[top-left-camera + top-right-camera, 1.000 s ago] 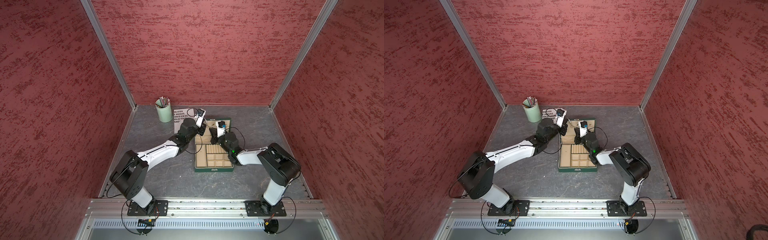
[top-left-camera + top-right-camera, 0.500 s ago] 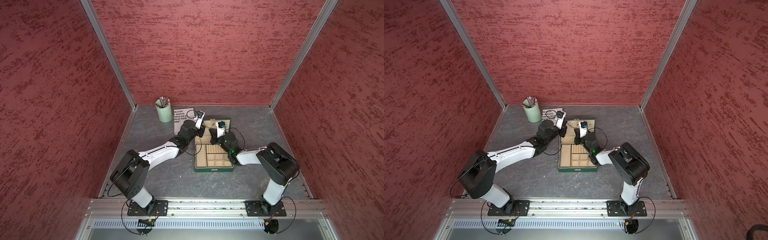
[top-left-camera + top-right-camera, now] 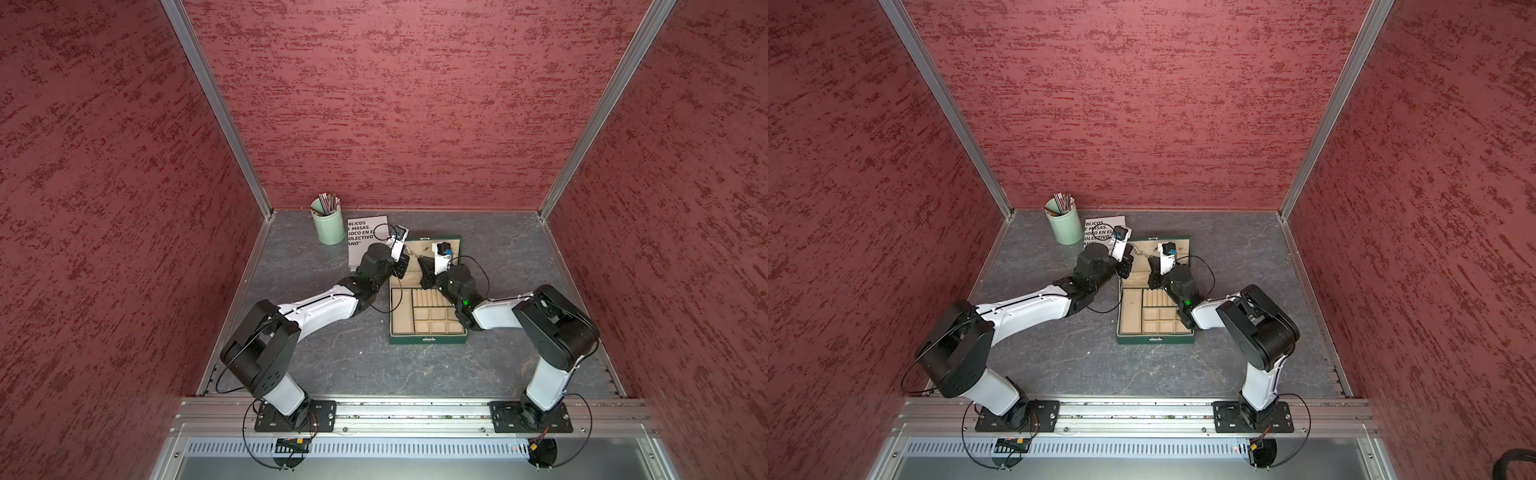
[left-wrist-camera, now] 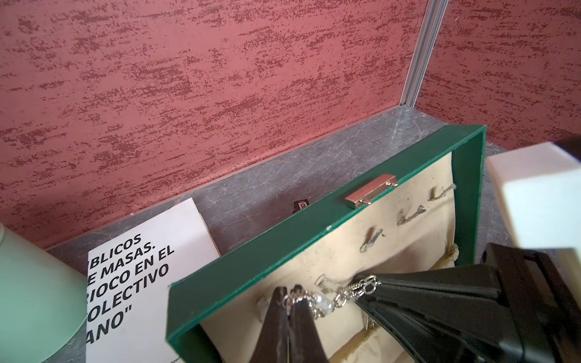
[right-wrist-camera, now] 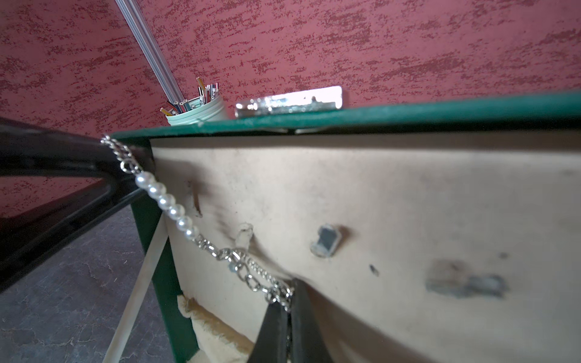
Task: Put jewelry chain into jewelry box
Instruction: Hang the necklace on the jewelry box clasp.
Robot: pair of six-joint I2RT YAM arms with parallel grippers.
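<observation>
Overhead, in both top views, we see the jewelry box (image 3: 428, 338) lying open on the grey table, with its lid standing up at the far side. The left gripper (image 3: 406, 254) and the right gripper (image 3: 424, 262) meet in front of that lid. The chain (image 3: 414, 252) runs as a short silvery line between them, off the table and held clear of the beige compartments. A pale green pencil cup (image 3: 328, 228) and a white booklet (image 3: 365, 235) sit just beyond the left arm.

From the left wrist, we look along the left gripper's two dark fingers (image 4: 275, 314), clenched tight on one end of the chain, right beside a pearly bead. The links cross to the right gripper, whose black tip is pinched on the other end. Behind them is the lid's cream lining with a row of small hooks (image 4: 408, 217), and on the green rim sits a metal clasp (image 4: 371, 195).

From the right wrist, the right gripper's fingers (image 5: 276, 330) are closed on the last links. The chain climbs slantwise across the lining, through a run of pearls (image 5: 166, 201), up to the left gripper at the lid's corner — taut enough to hang free of the fabric along most of its length. The cup peeks over the rim.
</observation>
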